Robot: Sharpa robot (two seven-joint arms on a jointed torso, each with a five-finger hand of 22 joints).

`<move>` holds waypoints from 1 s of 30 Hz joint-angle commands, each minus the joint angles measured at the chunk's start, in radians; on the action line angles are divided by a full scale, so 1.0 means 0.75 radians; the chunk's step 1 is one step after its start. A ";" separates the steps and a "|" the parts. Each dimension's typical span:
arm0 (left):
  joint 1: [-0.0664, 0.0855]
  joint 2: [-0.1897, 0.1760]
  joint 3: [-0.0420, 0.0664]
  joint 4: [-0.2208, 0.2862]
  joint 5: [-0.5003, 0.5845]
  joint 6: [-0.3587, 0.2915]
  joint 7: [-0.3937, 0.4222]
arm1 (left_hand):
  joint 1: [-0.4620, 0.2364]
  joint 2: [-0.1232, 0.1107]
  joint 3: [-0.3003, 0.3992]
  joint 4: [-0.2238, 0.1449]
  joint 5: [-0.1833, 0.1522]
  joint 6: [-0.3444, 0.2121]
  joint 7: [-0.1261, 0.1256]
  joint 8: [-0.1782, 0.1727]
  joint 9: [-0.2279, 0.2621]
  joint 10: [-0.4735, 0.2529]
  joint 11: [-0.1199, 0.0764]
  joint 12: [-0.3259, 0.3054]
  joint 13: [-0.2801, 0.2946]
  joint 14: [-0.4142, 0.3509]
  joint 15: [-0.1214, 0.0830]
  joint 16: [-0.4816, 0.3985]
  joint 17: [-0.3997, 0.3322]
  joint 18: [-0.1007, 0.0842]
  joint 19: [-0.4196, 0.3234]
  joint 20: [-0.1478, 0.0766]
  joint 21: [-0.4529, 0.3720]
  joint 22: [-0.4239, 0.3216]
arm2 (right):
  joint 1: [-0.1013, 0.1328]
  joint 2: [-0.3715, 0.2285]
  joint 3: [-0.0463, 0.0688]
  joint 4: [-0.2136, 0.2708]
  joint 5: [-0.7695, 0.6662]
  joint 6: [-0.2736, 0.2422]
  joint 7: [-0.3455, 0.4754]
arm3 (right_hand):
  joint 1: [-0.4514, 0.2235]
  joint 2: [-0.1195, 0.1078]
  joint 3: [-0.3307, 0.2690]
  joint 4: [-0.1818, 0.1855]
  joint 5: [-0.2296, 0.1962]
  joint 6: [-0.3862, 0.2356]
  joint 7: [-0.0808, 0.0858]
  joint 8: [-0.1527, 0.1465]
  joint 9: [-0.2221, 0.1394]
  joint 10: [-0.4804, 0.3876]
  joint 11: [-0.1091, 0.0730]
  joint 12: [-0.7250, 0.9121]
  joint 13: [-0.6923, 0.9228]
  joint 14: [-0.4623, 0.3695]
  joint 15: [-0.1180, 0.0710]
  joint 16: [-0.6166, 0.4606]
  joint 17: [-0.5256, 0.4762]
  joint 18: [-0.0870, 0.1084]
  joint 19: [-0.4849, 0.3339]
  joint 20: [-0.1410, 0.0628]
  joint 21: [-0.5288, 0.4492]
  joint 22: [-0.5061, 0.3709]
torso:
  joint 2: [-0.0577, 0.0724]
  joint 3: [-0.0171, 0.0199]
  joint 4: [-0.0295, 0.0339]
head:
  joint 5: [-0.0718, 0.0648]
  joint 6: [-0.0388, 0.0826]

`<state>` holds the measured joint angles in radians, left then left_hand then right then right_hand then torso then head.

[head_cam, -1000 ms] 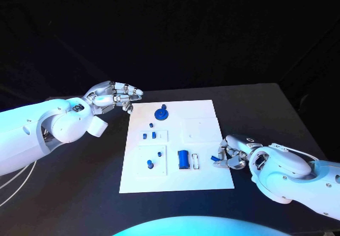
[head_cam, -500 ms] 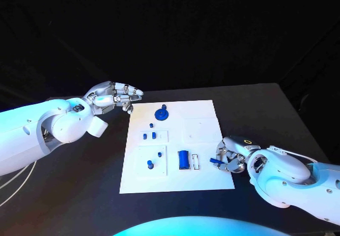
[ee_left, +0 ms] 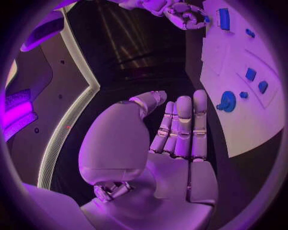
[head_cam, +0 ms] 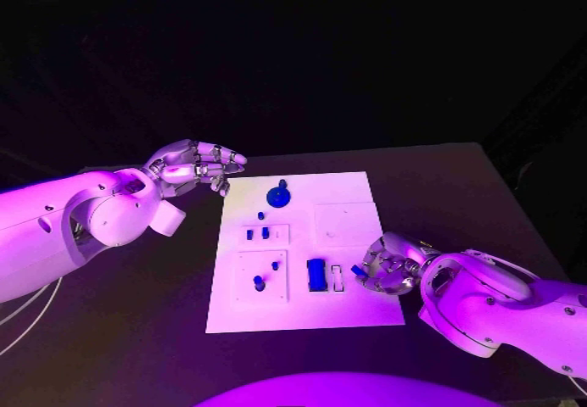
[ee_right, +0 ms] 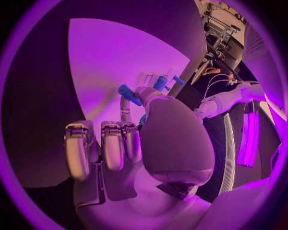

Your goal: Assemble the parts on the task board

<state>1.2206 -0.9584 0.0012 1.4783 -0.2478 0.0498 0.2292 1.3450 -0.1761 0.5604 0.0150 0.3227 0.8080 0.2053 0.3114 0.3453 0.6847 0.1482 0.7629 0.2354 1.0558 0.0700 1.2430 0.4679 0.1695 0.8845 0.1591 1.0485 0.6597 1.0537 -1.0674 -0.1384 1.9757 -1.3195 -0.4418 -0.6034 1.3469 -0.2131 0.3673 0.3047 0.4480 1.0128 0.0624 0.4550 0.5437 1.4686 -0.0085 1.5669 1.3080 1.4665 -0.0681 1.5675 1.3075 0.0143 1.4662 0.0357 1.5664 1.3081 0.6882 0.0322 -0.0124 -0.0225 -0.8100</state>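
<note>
The white task board (head_cam: 349, 305) lies in the middle of the table. On it stand a round blue knob (head_cam: 279, 197), two small blue pieces (head_cam: 257, 233), two more (head_cam: 259, 282) and a long blue block (head_cam: 317, 274) beside a narrow slot. My right hand (head_cam: 392, 264) hangs over the board's right edge and pinches a small blue part (head_cam: 359, 271) just right of that slot. The right wrist view shows the part (ee_right: 129, 94) between thumb and fingertip above the board (ee_right: 108, 52). My left hand (head_cam: 196, 165) hovers off the board's far left corner, holding nothing (ee_left: 174, 139).
The black table (head_cam: 465, 195) runs around the board on every side. In the left wrist view the board (ee_left: 240, 115) lies beside my left hand, with the knob (ee_left: 227, 100) near its fingertips and my right hand (ee_left: 180, 12) farther off.
My right hand has shifted a little to the left, carrying the small blue part in over the board's right edge toward the slot. The left hand has stayed still.
</note>
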 commanded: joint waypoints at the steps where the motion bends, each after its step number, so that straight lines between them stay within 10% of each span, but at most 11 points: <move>1: 0.000 0.000 0.001 0.005 0.007 0.017 0.009 | -0.004 0.012 0.008 0.000 0.004 -0.010 0.006 0.009 0.002 -0.010 0.001 0.007 -0.002 -0.009 0.001 0.005 -0.002 0.022 0.002 0.010 -0.003 -0.001 | 0.001 0.017 0.000 -0.004 0.177 -0.039 0.031 | -0.021 -0.001 0.196 -0.187 -0.002 -0.006 -0.003 0.006 0.001 0.136 -0.008 0.005 0.350 0.139 -0.011 0.004 0.351 -0.019 0.139 -0.007 0.006 0.350 | 0.001 -0.0006 -0.0002 | -0.001 -0.004; 30: 0.000 0.002 0.001 0.007 0.004 0.026 0.000 | 0.004 0.014 0.015 -0.006 0.007 -0.010 0.006 0.011 0.002 -0.010 0.001 0.009 -0.004 -0.009 0.000 0.006 -0.003 0.022 0.002 0.008 -0.001 0.000 | -0.004 0.142 -0.001 -0.088 0.244 0.016 0.017 | -0.272 0.011 0.143 -0.073 -0.101 0.004 -0.004 -0.003 -0.004 0.136 -0.008 0.005 0.350 0.139 -0.011 0.004 0.351 -0.019 0.139 -0.008 0.006 0.350 | -0.001 0.0013 -0.0008 | 0.007 -0.016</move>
<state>1.2206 -0.9586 0.0011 1.4811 -0.2482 0.0517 0.2257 1.3452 -0.1759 0.5657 0.0096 0.3227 0.8080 0.2053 0.3162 0.3451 0.6847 0.1482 0.7629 0.2335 1.0558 0.0700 1.2429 0.4671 0.1695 0.8845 0.1591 1.0485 0.6599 1.0517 -0.9636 -0.1393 1.9092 -1.1411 -0.4537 -0.5954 1.1550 -0.2026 0.4799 0.2502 0.3760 1.0096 0.0587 0.4567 0.5420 1.4686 -0.0086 1.5669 1.3080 1.4665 -0.0682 1.5675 1.3074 0.0141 1.4662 0.0359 1.5664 1.3078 0.6880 0.0335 -0.0128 -0.0179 -0.8214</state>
